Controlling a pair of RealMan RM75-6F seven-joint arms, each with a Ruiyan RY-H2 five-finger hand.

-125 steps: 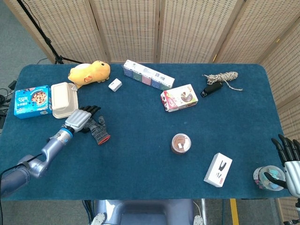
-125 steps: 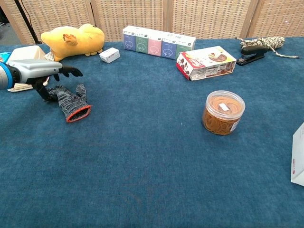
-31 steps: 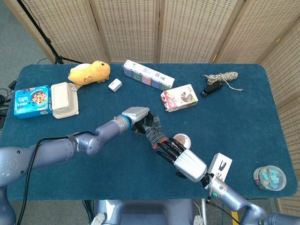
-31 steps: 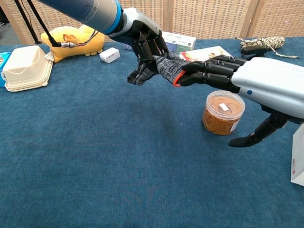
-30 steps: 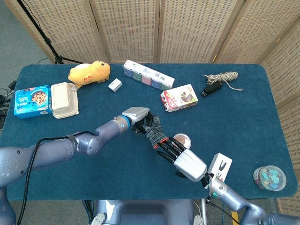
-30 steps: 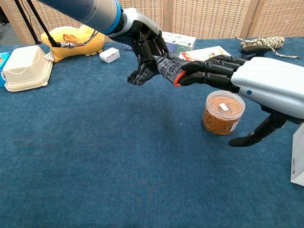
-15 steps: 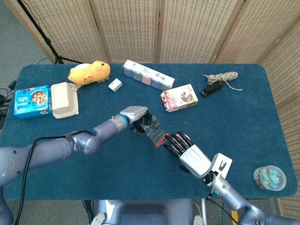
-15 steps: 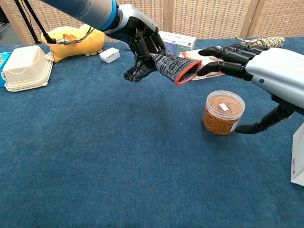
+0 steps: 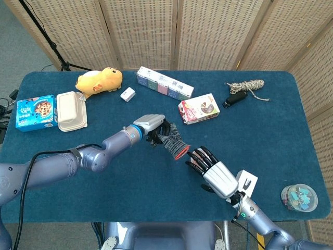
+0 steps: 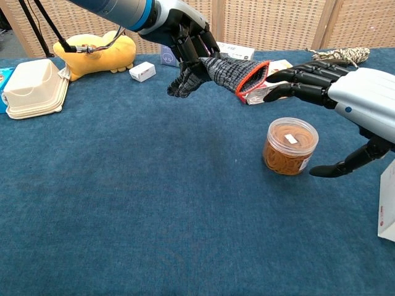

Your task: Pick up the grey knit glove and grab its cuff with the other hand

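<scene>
Wicker screens [image 9: 208,31] stand behind your blue table [image 9: 156,177], and over its middle hangs the glove [image 10: 222,71], held up off the cloth. Your left hand [image 10: 188,37] grips its finger end, so the grey knit stretches out to the right with the red-edged cuff [image 10: 252,79] open toward your right hand [image 10: 333,86]. That right hand holds nothing: its dark fingers [image 10: 302,77] lie straight and spread, their tips just beside the cuff, and you cannot tell from either view whether they touch it. Its thumb points down beside the jar [image 10: 290,146] of rubber bands, which stands on the table under that hand.

From the head view, the glove [image 9: 171,139] sits between your left hand [image 9: 151,127] and your right hand [image 9: 213,169], with the cuff [image 9: 182,151] at its near right end.

Farther right, near your right arm, a white box [image 9: 247,182] lies flat, and a clear tub [image 9: 299,198] of small bits stands at the near right edge. Beyond the glove lies a snack box [image 9: 199,108], and left of that a row of small cartons [image 9: 164,83]. A stapler [image 9: 234,99] and a bundle of cord [image 9: 250,85] lie at the far right. At the far left you have a yellow plush [image 9: 99,80], a small white box [image 9: 127,94], a cream clamshell [image 9: 70,111] and a blue cookie box [image 9: 35,112].
</scene>
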